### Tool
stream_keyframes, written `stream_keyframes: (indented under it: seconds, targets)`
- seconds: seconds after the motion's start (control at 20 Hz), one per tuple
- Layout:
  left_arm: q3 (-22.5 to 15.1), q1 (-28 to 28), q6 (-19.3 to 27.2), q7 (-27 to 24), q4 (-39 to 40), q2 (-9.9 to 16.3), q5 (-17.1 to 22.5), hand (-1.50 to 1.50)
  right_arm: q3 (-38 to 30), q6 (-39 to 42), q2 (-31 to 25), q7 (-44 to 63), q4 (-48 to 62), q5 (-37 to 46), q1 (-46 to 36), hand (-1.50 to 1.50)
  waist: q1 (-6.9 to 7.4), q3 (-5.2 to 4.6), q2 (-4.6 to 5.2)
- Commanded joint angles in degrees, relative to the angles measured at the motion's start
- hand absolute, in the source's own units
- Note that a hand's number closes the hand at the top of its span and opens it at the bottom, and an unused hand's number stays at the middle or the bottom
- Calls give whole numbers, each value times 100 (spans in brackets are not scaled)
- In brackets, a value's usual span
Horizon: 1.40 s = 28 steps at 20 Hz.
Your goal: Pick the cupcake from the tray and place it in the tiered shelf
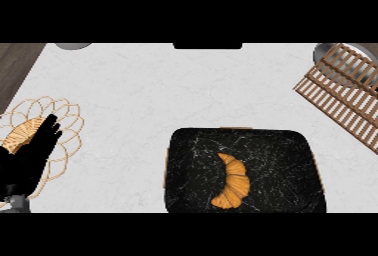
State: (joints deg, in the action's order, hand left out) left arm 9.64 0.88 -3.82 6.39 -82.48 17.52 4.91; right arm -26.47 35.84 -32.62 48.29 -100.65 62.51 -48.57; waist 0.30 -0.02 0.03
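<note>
I see the black marbled tray (280, 150) sitting at the counter's (162, 85) near edge, right of centre, and on it lies not a cupcake but a croissant (232, 181) — curved, golden, towards the tray's near side, touched by nothing. The wooden slatted tiered shelf (341, 90) stands at the counter's far right corner, well apart from the tray. At the left edge my left hand (29, 155) rests with fingers straight and relaxed, grasping nothing, over a wicker basket (63, 125). My right hand doesn't show.
</note>
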Motion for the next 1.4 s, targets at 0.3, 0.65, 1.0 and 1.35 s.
stream_keyframes:
  seconds: [0.3,0.65,1.0,1.35]
  targets:
    - [168,-266,-178,122,278,51,46,0,-411,-1325,-402,-514,1482,-208,131,150,4,1,2]
    - [98,-45,-131,217,-202,-27,-33,0,-985,-2467,-608,-726,2532,-199,423,150,31,7,10]
    - [262,-372,-242,175,250,68,-62,0,-544,-2848,-1010,-1479,3584,-225,577,-150,19,3,10]
    - [96,59,-127,-144,48,-264,-257,0,-869,-3087,-829,-1469,3206,-984,422,-150,8,2,-5]
